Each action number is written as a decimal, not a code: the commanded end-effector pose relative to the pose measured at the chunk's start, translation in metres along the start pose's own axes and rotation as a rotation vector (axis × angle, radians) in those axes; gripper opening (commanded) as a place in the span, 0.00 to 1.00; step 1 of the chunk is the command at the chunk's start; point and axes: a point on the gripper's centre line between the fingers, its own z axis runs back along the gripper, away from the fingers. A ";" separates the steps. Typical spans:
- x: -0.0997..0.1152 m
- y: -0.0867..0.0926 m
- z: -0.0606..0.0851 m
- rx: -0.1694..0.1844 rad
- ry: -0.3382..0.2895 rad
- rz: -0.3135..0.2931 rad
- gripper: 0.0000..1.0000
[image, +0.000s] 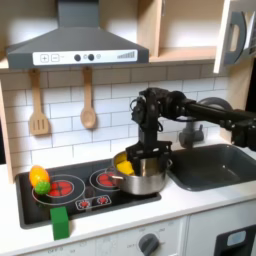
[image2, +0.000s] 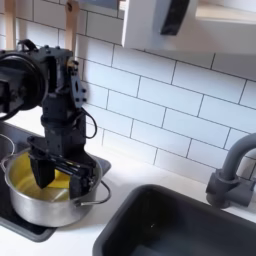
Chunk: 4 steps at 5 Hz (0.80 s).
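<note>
gripper (image2: 58, 172) lowered into the steel pot (image2: 30, 205), fingers spread apart on either side of a yellow object (image2: 57, 182) lying in the pot's bottom; jaws stand open, not closed on anything, though whether the pads touch the yellow object cannot be told. in the first exterior view the gripper (image: 141, 160) hangs straight down from the black arm (image: 200, 108), which reaches in from the first exterior view's right, over the sink. the pot (image: 145, 182) sits on the stove's burner nearest the sink, at the stove's sink-side edge, and the yellow object (image: 124, 166) shows over the rim on the first exterior view's left side of the pot. the object's shape is too hidden by the fingers to give a long axis or heading with certainty. the pot is round; a wire handle (image2: 95, 190) juts from its rim toward the sink (image2: 180, 225) in the second exterior view. the stove (image: 75, 198) lies on the counter's window-less wall side, black with red rings; on its far burner, near the counter's outer end, rests a yellow-green-orange fruit toy (image: 39, 179). a green block (image: 61, 221) stands at the counter's front edge, just before the stove. grey faucet (image2: 232, 172) rises at the sink's back edge. wooden spatula (image: 38, 108) and wooden spoon (image: 88, 102) hang on the tiled wall above the stove.
</note>
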 end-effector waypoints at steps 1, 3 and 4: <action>-0.002 0.007 0.000 0.008 0.000 -0.001 1.00; 0.007 0.018 0.007 0.036 -0.019 -0.020 1.00; 0.010 0.036 0.012 0.055 -0.030 0.003 1.00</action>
